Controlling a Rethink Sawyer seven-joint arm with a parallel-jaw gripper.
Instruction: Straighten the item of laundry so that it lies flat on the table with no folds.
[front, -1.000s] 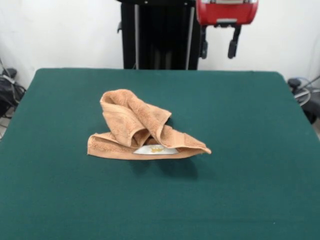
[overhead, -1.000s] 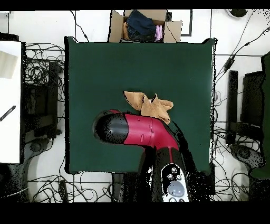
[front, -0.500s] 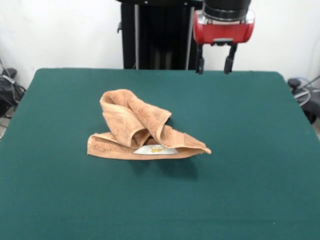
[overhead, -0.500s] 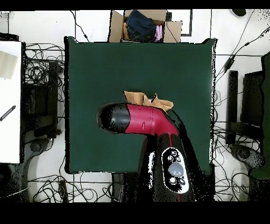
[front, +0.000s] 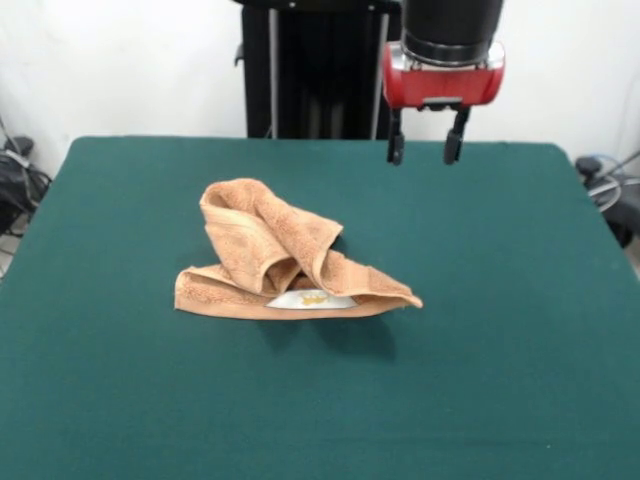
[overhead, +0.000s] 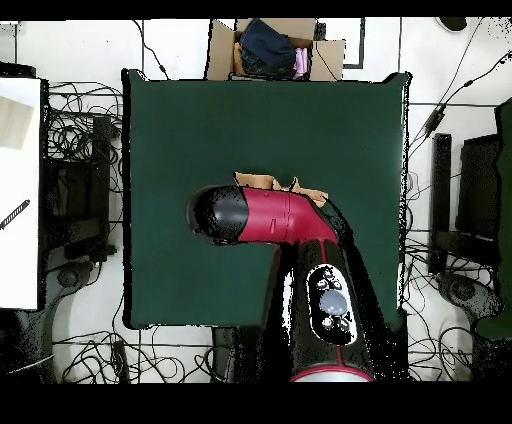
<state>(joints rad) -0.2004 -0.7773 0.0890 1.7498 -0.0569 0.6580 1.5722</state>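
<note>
The orange-tan terry towel (front: 285, 265) lies crumpled and folded over itself near the middle of the dark green table (front: 500, 300), with its white label (front: 312, 299) showing at the front edge. My gripper (front: 425, 148) hangs open and empty above the table's far side, behind and to the right of the towel, well apart from it. In the overhead view the red and black arm (overhead: 265, 215) covers most of the towel, so only its far edge (overhead: 290, 186) shows there; the gripper itself is hidden under the arm.
A cardboard box (overhead: 275, 48) with dark clothes stands beyond the table's far edge in the overhead view. Cables and equipment lie on the floor round the table. The black pedestal (front: 315, 65) stands behind the table.
The arm has come down and forward over the table, toward the towel. The gripper is lower in the front view. The towel has not moved.
</note>
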